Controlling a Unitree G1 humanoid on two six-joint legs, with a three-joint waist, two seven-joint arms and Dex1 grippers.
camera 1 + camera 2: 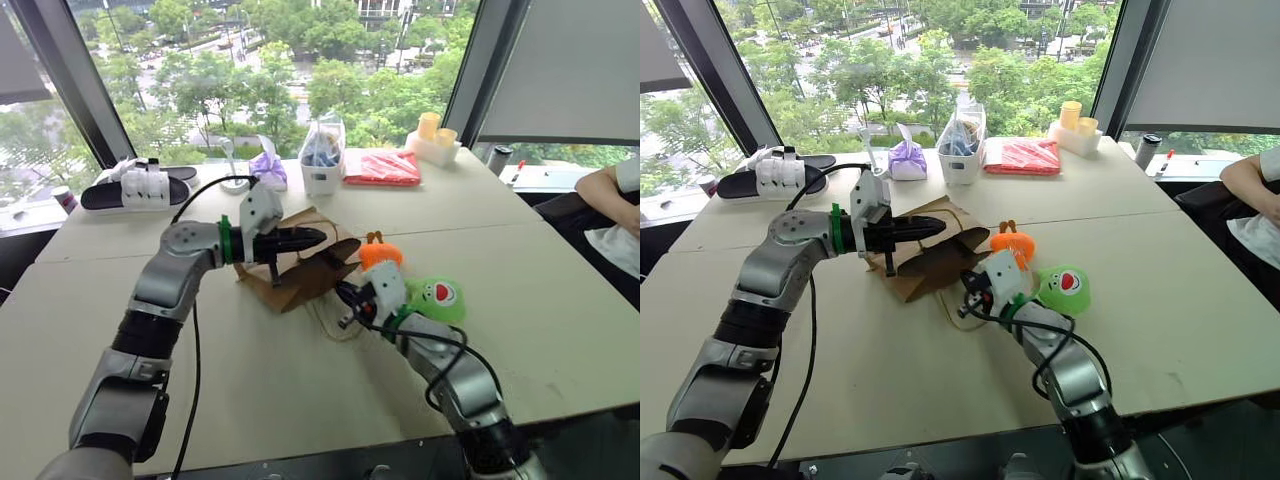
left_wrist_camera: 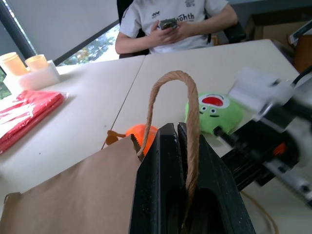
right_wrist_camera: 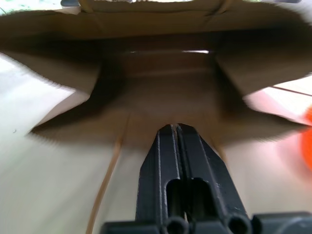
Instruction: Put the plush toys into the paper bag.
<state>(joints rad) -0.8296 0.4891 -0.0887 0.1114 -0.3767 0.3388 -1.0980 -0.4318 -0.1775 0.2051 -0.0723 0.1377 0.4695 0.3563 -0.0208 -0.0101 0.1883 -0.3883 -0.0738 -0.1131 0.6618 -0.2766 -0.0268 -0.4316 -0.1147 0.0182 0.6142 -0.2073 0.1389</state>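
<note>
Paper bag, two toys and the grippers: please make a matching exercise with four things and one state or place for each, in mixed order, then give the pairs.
Things:
1. left gripper
2. right gripper
3. orange toy
4. green toy

States:
A. shut on nothing, pointing into the paper bag's open mouth
B. on the table, beside the right forearm
C. shut on the bag's handle
D. on the table just outside the bag's mouth

Pairs: 1-C, 2-A, 3-D, 4-B
</note>
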